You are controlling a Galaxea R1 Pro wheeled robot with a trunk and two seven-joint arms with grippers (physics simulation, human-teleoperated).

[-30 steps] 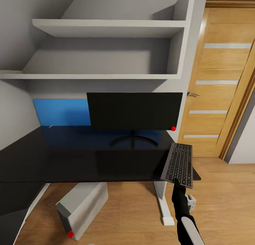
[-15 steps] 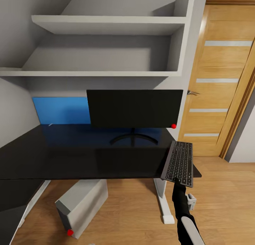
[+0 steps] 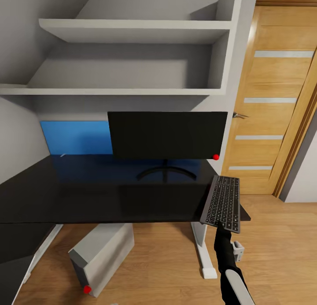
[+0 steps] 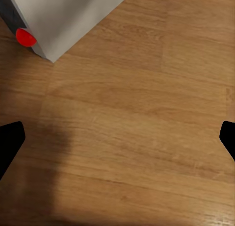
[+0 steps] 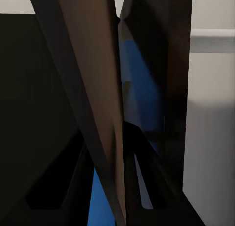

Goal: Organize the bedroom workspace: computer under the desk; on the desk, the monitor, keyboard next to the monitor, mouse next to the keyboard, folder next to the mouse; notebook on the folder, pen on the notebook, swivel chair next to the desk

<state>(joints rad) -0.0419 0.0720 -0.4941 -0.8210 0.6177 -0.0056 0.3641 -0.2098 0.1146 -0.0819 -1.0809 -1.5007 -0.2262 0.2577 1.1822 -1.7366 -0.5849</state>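
Gripping the keyboard (image 3: 222,204) over the desk (image 3: 88,199) edge, right gripper (image 3: 219,228) closed; left gripper (image 4: 117,142) spread wide.

From where I stood, nothing could be read: the keyboard's (image 3: 222,203) keys were too small to make out, and the monitor (image 3: 167,135) was blank.

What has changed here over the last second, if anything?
Very little. Early in that second the whole head view shifted slightly, so the camera tipped; the things themselves did not move. Over the last half second nothing visibly changed. The keyboard stays held up by the right gripper at the desk's right end, beside the monitor, and the computer stays under the desk.
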